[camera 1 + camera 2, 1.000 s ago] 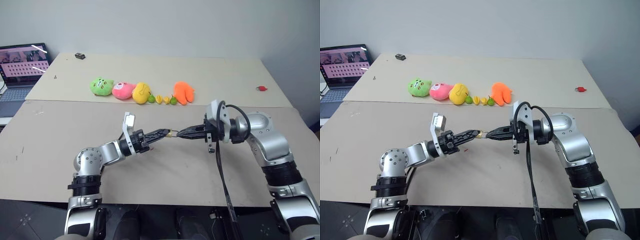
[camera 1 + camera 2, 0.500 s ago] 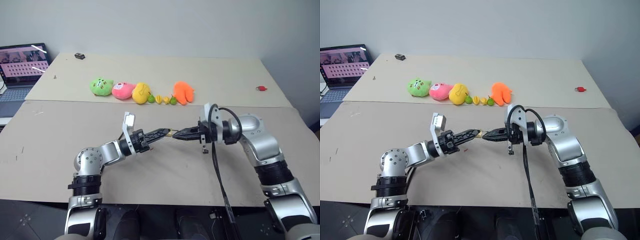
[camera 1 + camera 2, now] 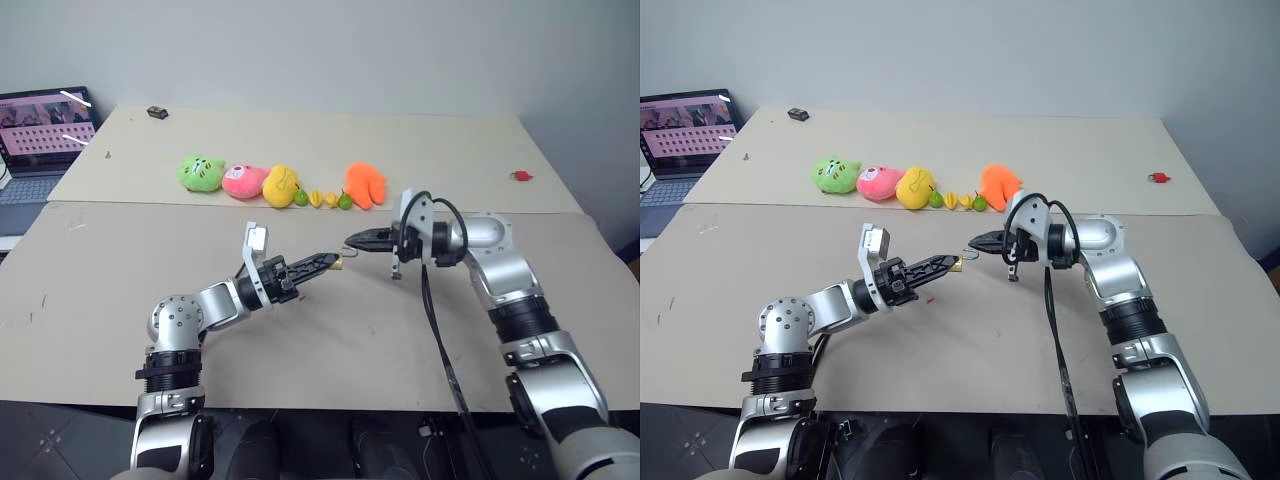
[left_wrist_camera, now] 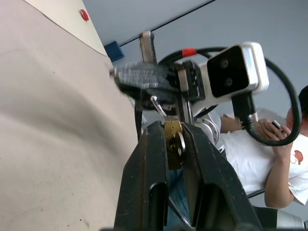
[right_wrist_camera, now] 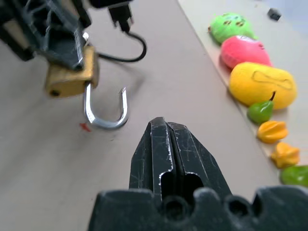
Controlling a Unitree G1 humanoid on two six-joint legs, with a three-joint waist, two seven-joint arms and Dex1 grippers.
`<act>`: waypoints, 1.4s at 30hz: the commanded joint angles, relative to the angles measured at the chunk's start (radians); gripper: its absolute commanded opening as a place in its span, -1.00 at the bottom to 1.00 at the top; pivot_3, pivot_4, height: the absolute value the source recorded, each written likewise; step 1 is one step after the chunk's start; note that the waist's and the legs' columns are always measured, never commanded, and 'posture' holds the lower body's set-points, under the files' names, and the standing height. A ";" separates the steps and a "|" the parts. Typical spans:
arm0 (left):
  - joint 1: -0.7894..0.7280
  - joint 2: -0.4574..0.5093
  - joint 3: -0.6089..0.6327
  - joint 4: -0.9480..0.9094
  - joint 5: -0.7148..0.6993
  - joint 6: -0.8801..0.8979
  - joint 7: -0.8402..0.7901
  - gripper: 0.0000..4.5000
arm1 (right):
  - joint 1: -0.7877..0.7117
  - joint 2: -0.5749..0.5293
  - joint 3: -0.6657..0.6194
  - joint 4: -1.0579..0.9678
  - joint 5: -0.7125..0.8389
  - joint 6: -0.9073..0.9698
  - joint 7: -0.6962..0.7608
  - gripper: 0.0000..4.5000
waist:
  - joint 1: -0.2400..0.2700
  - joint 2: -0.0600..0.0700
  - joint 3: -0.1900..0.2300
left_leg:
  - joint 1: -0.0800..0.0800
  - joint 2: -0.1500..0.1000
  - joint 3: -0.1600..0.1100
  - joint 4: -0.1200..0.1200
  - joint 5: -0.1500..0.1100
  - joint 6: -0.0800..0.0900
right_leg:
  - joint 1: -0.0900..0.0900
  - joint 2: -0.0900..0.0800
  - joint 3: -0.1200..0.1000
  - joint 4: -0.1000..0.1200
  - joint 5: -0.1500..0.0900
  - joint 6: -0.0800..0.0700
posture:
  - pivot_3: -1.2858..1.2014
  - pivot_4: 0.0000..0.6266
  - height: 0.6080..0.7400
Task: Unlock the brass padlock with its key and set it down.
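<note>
— Right wrist view: what's hard to read there?

— Whether a key sits between the right gripper's (image 5: 163, 126) fingers. They are pressed flat together and nothing can be made out between them. The brass padlock (image 5: 72, 72) hangs just beyond those tips, apart from them, its silvery shackle swung open with one leg free.

— And the other pincer?

— The left gripper (image 4: 169, 130) is clamped on the padlock body, its jaws parted only by the lock's width. The left wrist view shows the brass body (image 4: 172, 144) wedged between the two black fingers, most of it covered by them. Behind it a person in a white shirt (image 4: 262, 159) is partly cut off at the frame edge.

— Where is the lock overall?

— Held in the air above the near table (image 3: 330, 370), in front of the row of plush toys (image 3: 270, 183).

— What changed over the last second?

— Earlier the right gripper's tips met the lock at the left gripper's tips. Now the right gripper (image 3: 350, 241) has pulled away toward the toys, leaving a gap. The left gripper has stayed put.
</note>
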 commanded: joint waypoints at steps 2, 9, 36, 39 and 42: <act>-0.002 0.009 0.006 -0.032 -0.023 0.001 -0.003 -0.99 | -0.023 -0.036 -0.035 -0.019 0.021 -0.004 0.034 -0.96 | 0.004 0.000 0.000 | 0.000 0.000 0.000 0.000 0.000 0.000 | 0.001 0.000 0.000 -0.001 0.002 -0.003 | 0.03 -0.52 0.65; 0.089 0.117 -0.037 -0.023 0.103 -0.018 0.018 -0.99 | 0.008 -0.064 -0.022 -0.001 -0.026 -0.038 0.023 -0.96 | -0.005 0.000 0.000 | 0.000 -0.001 0.000 -0.001 0.000 0.000 | 0.000 -0.001 0.000 -0.001 0.002 -0.003 | 0.03 -0.52 0.65; -0.003 0.129 -0.020 0.196 0.531 -0.486 0.261 0.55 | 0.061 -0.061 -0.047 -0.041 0.007 0.016 0.004 -1.00 | -0.004 0.000 0.000 | 0.018 -0.001 0.000 -0.001 0.000 -0.001 | 0.018 -0.001 -0.001 -0.002 -0.001 0.001 | 0.03 -0.52 0.65; 0.003 0.124 -0.029 0.185 0.601 -0.603 0.282 0.55 | 0.061 -0.060 -0.049 -0.027 0.009 0.017 0.007 -1.00 | -0.019 0.000 0.000 | 0.018 -0.001 0.001 -0.003 0.000 -0.001 | 0.017 -0.001 0.001 -0.002 -0.001 0.000 | 0.03 -0.52 0.65; 0.024 0.106 -0.042 0.111 0.614 -0.614 0.289 0.55 | 0.056 -0.060 -0.061 -0.021 0.015 0.021 0.003 -1.00 | -0.021 0.000 0.000 | 0.016 -0.001 0.001 -0.006 0.000 -0.001 | 0.014 -0.001 0.001 -0.002 -0.001 -0.001 | 0.03 -0.52 0.65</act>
